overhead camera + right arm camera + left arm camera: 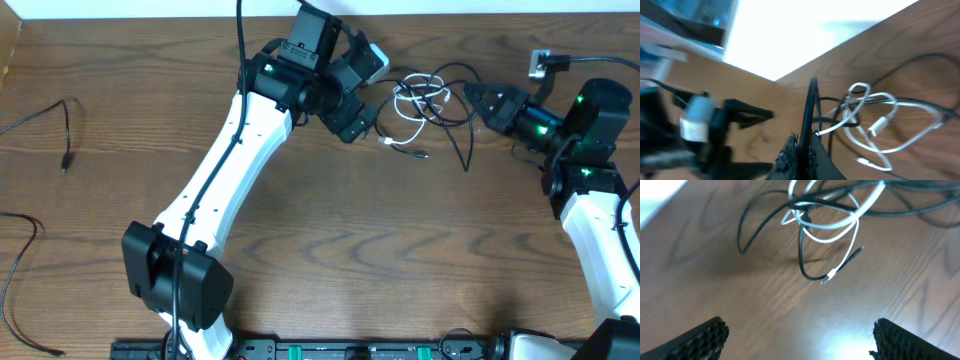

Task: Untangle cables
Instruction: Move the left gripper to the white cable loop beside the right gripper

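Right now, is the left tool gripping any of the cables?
No, the left tool is wide open with nothing between its fingers, and the cables sit bunched ahead of it.

we find the tangle of cables (428,98) held up over the bench (400,250), toward the far edge and right of the middle. the left hand (372,95) is just to its left, and the right hand (478,103) is at its right side, touching it — the tangle lies between them. a plug end (392,144) trails out on the near side of the bunch. well apart, by the bench's left edge, a loose cable (67,130) lies alone — nearer us on that same side lies another cable (36,225), apart from the first.
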`<state>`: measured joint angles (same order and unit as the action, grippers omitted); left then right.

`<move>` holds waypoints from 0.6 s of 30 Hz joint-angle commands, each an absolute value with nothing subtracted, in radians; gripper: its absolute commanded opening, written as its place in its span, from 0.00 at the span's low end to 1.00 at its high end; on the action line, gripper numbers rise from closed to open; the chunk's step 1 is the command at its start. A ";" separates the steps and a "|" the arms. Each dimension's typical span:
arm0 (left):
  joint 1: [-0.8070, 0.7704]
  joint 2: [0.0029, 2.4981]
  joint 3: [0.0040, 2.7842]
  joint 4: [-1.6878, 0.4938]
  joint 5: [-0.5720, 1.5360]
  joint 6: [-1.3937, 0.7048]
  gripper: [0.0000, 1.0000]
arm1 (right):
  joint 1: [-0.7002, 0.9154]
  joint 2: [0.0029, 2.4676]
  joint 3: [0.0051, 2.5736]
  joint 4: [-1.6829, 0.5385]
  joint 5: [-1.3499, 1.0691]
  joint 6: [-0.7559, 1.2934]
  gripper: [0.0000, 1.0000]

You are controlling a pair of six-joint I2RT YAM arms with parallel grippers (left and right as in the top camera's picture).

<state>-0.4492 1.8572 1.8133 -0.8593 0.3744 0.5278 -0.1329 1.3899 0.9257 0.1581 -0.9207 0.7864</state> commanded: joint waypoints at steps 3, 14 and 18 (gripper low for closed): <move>-0.473 1.871 1.802 -0.857 0.404 0.917 0.94 | -0.136 1.374 0.934 0.258 -1.067 1.093 0.01; -0.525 1.871 1.802 -0.802 0.419 1.001 0.93 | -0.134 1.375 0.934 0.277 -1.098 1.129 0.01; -0.554 1.871 1.802 -0.809 0.419 0.993 0.92 | -0.134 1.375 0.934 0.277 -1.065 1.129 0.01</move>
